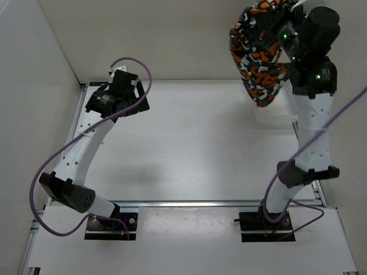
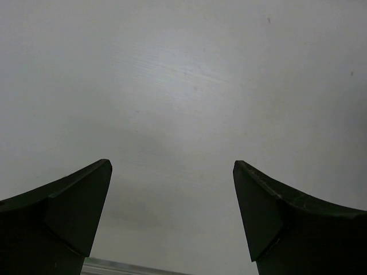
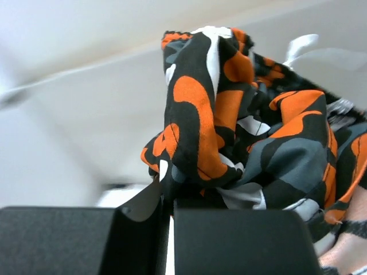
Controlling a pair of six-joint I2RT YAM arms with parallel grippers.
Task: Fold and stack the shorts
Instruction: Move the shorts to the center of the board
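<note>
The shorts (image 1: pixel 259 54), in orange, black, grey and white blotch print, hang bunched from my right gripper (image 1: pixel 282 22), raised high at the far right above the table. In the right wrist view the fabric (image 3: pixel 229 132) is pinched between the shut fingers (image 3: pixel 169 200), and a white drawstring (image 3: pixel 301 46) sticks out at the top. My left gripper (image 1: pixel 117 91) is at the far left of the table, far from the shorts. In the left wrist view its fingers (image 2: pixel 80 206) stand wide apart with only bare white table between them.
A white mesh basket (image 1: pixel 278 112) stands at the right of the table, under the hanging shorts and partly behind the right arm. A metal rail (image 1: pixel 218 203) runs along the table's near edge. White walls close the back and left.
</note>
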